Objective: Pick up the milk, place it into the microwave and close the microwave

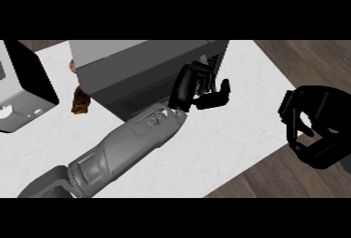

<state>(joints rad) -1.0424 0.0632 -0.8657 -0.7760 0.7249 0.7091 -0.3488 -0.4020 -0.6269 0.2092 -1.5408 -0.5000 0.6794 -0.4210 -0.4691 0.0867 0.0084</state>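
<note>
The grey microwave (137, 60) stands at the back of the white counter (226, 135), its dark front face (130, 100) turned toward me. My left forearm crosses the counter from the lower left. My left hand (195, 90) is open, its fingers straight against the microwave's front right corner and its thumb spread to the right. My right hand (316, 132) hangs beyond the counter's right edge over the wooden floor, fingers relaxed and holding nothing. No milk shows in this view, and the inside of the microwave is hidden.
A black and white appliance (24, 88) stands at the counter's left edge. A brown object (81, 101) lies between it and the microwave. The counter's right edge (274, 144) runs diagonally, with dark wooden floor (302, 56) past it.
</note>
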